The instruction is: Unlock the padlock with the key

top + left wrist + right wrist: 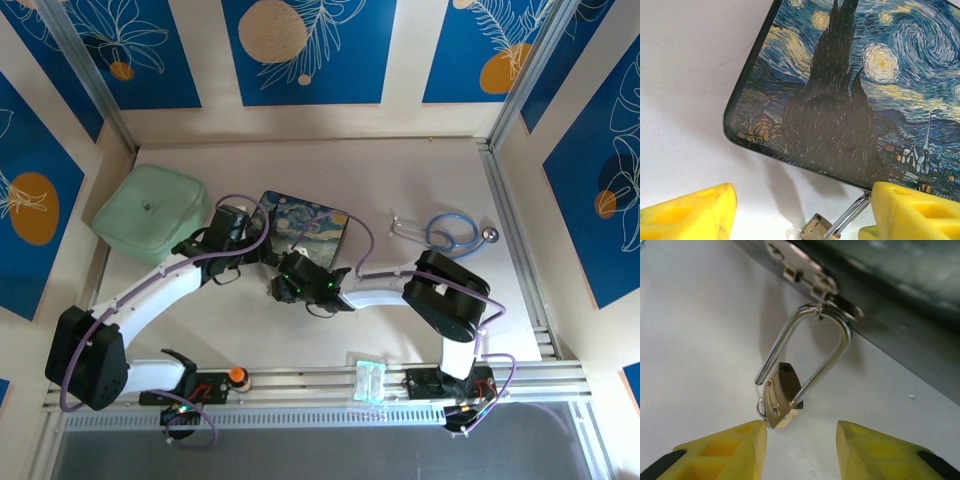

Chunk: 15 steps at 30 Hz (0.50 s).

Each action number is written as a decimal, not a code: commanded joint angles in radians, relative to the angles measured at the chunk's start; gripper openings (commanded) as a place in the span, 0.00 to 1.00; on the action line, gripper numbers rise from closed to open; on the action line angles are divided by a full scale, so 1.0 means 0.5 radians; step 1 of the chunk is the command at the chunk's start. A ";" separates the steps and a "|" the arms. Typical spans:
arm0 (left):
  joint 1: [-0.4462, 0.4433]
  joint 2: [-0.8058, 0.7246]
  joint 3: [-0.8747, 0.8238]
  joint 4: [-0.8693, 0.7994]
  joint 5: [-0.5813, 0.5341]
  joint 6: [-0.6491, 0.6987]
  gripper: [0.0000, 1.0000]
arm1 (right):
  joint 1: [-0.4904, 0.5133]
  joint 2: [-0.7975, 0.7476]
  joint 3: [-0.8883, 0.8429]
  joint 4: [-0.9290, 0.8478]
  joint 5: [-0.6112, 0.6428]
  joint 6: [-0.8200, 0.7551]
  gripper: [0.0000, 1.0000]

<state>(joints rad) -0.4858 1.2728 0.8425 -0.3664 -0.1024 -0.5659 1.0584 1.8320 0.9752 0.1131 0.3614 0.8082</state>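
The brass padlock (pixel 782 400) hangs by its silver shackle (pixel 810 345) from the latch (pixel 805 272) on the front of the starry-night box (pixel 305 232). One shackle leg is out of the body, which is swung aside. A thin silver ring (pixel 760 407) pokes out at the body's lower left; the key itself is hidden. My right gripper (pixel 801 450) is open just below the padlock, its left finger close to the body. My left gripper (pixel 805 215) is open above the box's near corner, with the padlock (pixel 816 231) between its fingers and the shackle (pixel 850 215) running beside the right one.
A pale green lidded container (pixel 150 212) sits at the back left. A blue-tubed stethoscope (pixel 455 232) lies to the right of the box. A small clear packet (pixel 368 382) rests on the front rail. Both forearms cross the table's middle.
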 commanded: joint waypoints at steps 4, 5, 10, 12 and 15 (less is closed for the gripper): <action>0.021 0.004 -0.009 0.073 0.051 0.019 0.72 | 0.018 0.095 0.114 -0.051 0.004 0.030 0.41; 0.022 0.009 -0.013 0.072 0.051 0.018 0.72 | 0.019 0.113 0.143 -0.084 0.012 0.031 0.41; 0.022 0.008 -0.057 0.072 0.057 0.009 0.68 | 0.030 0.132 0.170 -0.153 0.058 0.066 0.37; 0.016 -0.029 -0.139 0.082 0.100 -0.017 0.59 | 0.028 0.040 0.062 -0.029 0.031 0.059 0.41; -0.041 -0.159 -0.300 0.103 0.102 0.029 0.56 | 0.008 -0.152 -0.077 0.060 -0.014 0.044 0.48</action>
<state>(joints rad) -0.4896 1.2530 0.7555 -0.3088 -0.0746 -0.5694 1.0668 1.8538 0.9874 0.0971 0.3637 0.8249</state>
